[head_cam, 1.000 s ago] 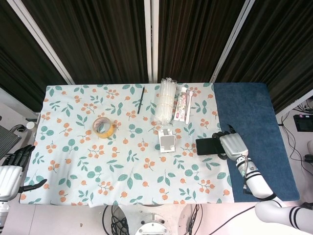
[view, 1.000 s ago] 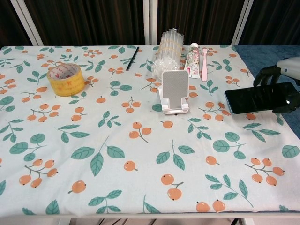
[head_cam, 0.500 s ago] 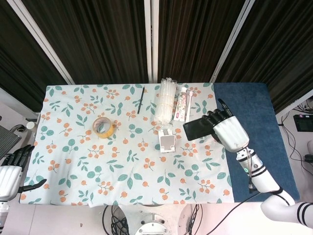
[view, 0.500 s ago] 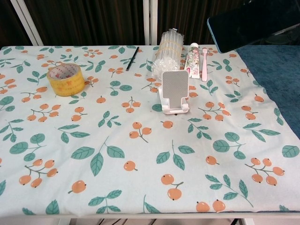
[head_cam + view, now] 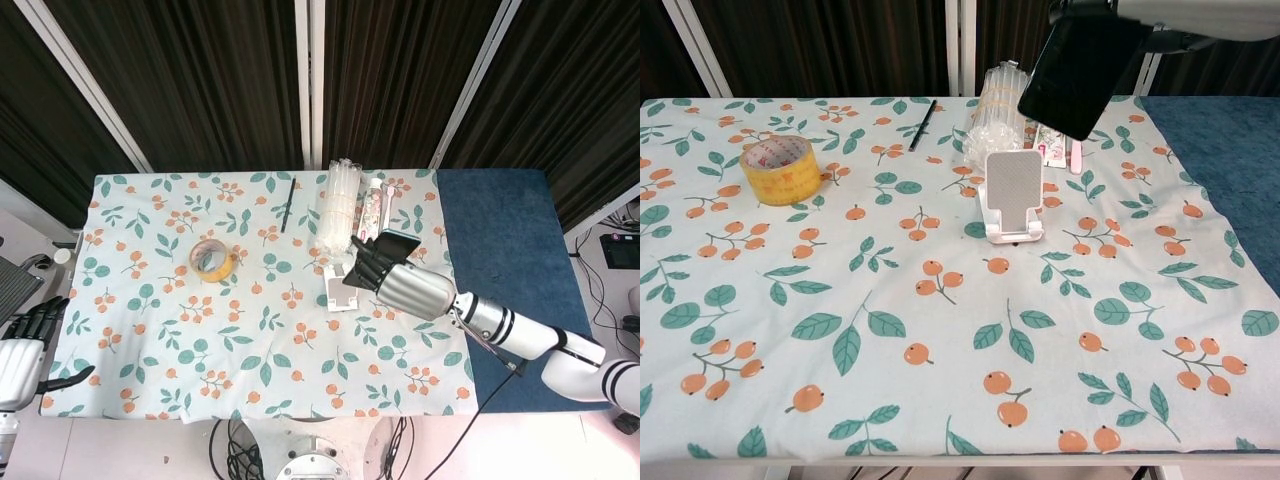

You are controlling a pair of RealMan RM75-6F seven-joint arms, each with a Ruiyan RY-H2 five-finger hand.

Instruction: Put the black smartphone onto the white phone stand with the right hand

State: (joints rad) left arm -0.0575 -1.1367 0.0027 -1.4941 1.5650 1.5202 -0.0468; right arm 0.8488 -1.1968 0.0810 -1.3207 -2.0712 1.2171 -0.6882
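Note:
The black smartphone [image 5: 1080, 75] hangs tilted in the air above and just right of the white phone stand [image 5: 1012, 195], clear of it. My right hand [image 5: 398, 282] grips the phone by its upper end; in the chest view the phone shows below the hand [image 5: 1102, 14] at the top edge. In the head view the phone [image 5: 392, 241] peeks out beyond the fingers, and the hand covers part of the stand [image 5: 338, 296]. My left hand [image 5: 25, 345] rests off the table's left side, fingers apart and holding nothing.
A yellow tape roll [image 5: 780, 170] lies at the left. Behind the stand are a clear plastic roll [image 5: 1002, 110], a toothpaste box [image 5: 1052, 125] with a pink toothbrush [image 5: 1076, 145], and a black pen [image 5: 921, 124]. A blue cloth [image 5: 510, 260] covers the table's right end.
My right hand lifted the phone off the flowered cloth's right side and carried it left, over the flowered cloth, to above the stand. The left hand stayed still.

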